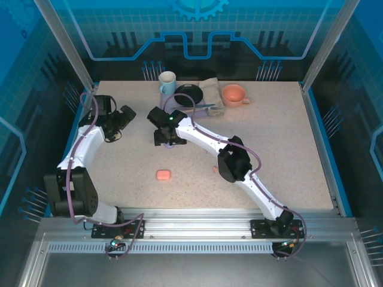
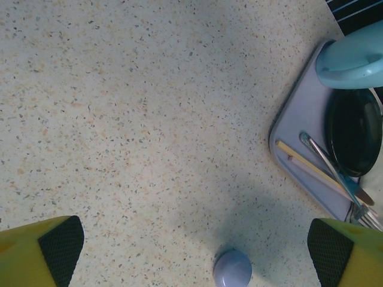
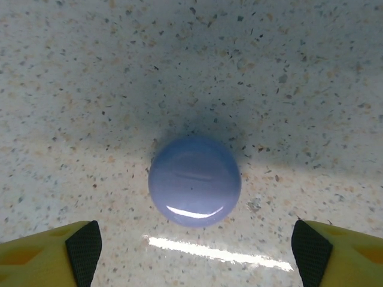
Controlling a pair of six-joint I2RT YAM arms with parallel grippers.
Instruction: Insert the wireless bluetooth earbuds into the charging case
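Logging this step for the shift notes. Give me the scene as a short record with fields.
lilac case: lid shut, lying on the table
right gripper: open above the lilac case, fingers wide on either side, not touching it
left gripper: open, holding nothing
pink case: alone on the table, nearer the arm bases
small pink piece: maybe an earbud, too small to tell
back of table: mug, black plate, orange cup
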